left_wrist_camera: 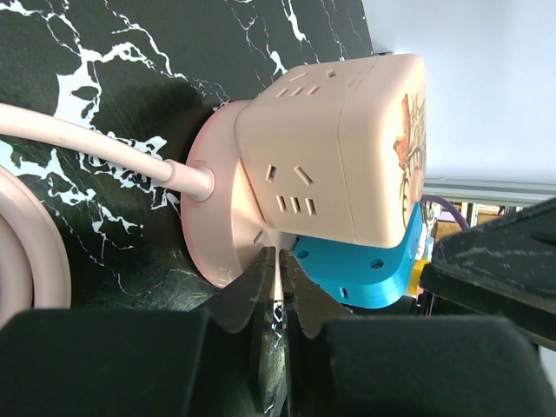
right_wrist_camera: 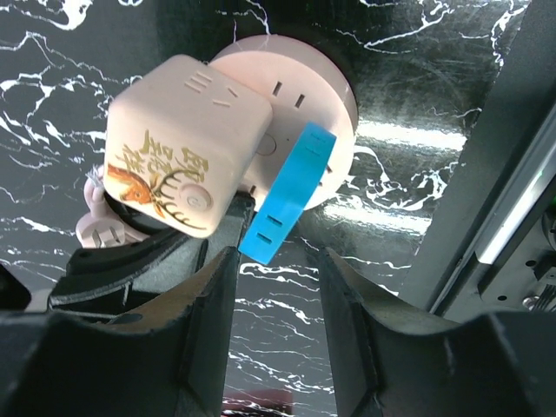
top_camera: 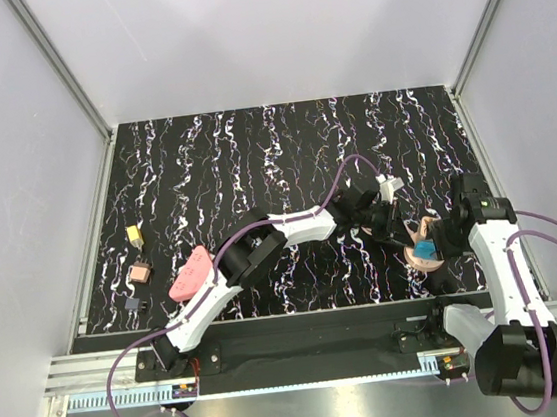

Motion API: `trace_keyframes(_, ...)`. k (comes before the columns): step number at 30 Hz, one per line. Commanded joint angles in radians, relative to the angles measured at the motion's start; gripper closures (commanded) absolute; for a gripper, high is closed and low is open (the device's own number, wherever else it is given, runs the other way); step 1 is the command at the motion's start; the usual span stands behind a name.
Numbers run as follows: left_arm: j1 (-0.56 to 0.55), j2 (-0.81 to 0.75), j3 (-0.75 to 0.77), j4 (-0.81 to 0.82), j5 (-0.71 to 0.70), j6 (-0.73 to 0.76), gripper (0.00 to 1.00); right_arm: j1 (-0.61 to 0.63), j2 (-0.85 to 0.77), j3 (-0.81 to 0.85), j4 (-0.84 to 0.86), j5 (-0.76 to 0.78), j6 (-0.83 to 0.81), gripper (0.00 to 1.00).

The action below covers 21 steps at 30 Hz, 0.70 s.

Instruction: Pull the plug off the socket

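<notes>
The socket (right_wrist_camera: 334, 95) is a round pink base (left_wrist_camera: 213, 226) on the black marbled table, at the right near edge (top_camera: 413, 257). A pink cube adapter with a deer print (right_wrist_camera: 178, 139) and a flat blue plug (right_wrist_camera: 287, 191) stick out of it side by side (left_wrist_camera: 369, 274). My left gripper (left_wrist_camera: 280, 252) is shut beside the base, with only a thin slit between its fingers. My right gripper (right_wrist_camera: 276, 256) is open just past the blue plug's free end. The plug's corner is close to the left finger (right_wrist_camera: 217, 287), and the right finger stands well clear of it.
The socket's pink cable (left_wrist_camera: 87, 143) runs off to the left and coils (left_wrist_camera: 35, 261). A pink object (top_camera: 191, 275) and three small adapters (top_camera: 134, 235) lie at the table's left. The metal frame rail (right_wrist_camera: 512, 217) is close on the right.
</notes>
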Motion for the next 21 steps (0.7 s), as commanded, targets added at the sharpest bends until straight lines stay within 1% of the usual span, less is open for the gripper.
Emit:
trace_keyframes(1,-0.005,0.016,0.019,0.022,0.021,0.013,0.88,-0.014,0.018,0.009,0.019,0.035,-0.006,0.51)
trace_keyframes(11,-0.005,0.016,0.022,0.021,0.018,0.016,0.88,-0.043,0.052,-0.008,0.057,0.012,-0.017,0.51)
trace_keyframes(16,-0.005,0.016,0.024,0.018,0.019,0.019,0.88,-0.049,0.056,-0.027,0.062,-0.015,-0.022,0.54)
trace_keyframes(21,-0.005,0.016,0.025,0.018,0.018,0.020,0.88,-0.049,0.020,-0.053,0.059,-0.034,-0.019,0.56)
